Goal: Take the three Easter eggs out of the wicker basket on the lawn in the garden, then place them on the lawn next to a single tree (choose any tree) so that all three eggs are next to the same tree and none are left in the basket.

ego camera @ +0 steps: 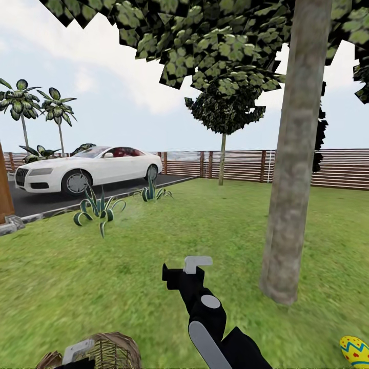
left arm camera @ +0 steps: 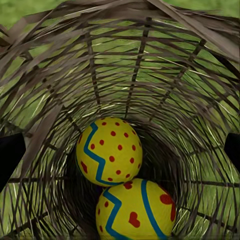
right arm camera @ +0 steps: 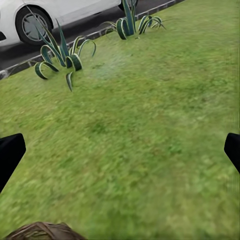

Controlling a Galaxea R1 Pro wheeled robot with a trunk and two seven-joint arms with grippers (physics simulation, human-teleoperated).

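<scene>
Grass (ego camera: pixel 154 241) runs broad and flat from the robot's feet outward, with much open room ahead and to the left. Nearest, at the bottom edge of the head view, the wicker basket (ego camera: pixel 110 351) sits on the lawn, with a pale part of the left gripper (ego camera: pixel 77 351) right at its rim. In the left wrist view the dark fingertips (left arm camera: pixel 10 155) stand wide apart at either side, pinching nothing, and the camera looks down into the basket's woven wall (left arm camera: pixel 150 75). Two Easter eggs (left arm camera: pixel 109 151) lie at its bottom, touching each other, the second egg (left arm camera: pixel 136 210) nearer the lens; both lie between and beyond the spread fingers.

The right gripper (ego camera: pixel 187 269) hangs over bare grass ahead of the basket, its arm reaching forward from the lower middle. In the right wrist view its fingertips (right arm camera: pixel 10 155) are likewise spread and empty, with the basket's rim (right arm camera: pixel 42 231) just showing below them.

A third egg (ego camera: pixel 354 351) lies on the lawn at the lower right, near the thick grey-brown tree (ego camera: pixel 294 169), whose trunk base stands to the right of the right gripper.

Farther off, spiky plants (ego camera: pixel 98 207) line a curb; beyond it a white car (ego camera: pixel 87 169) stands on dark asphalt. A slatted wooden fence (ego camera: pixel 338 169) closes the garden at the back, with a thin tree (ego camera: pixel 223 159) before it.
</scene>
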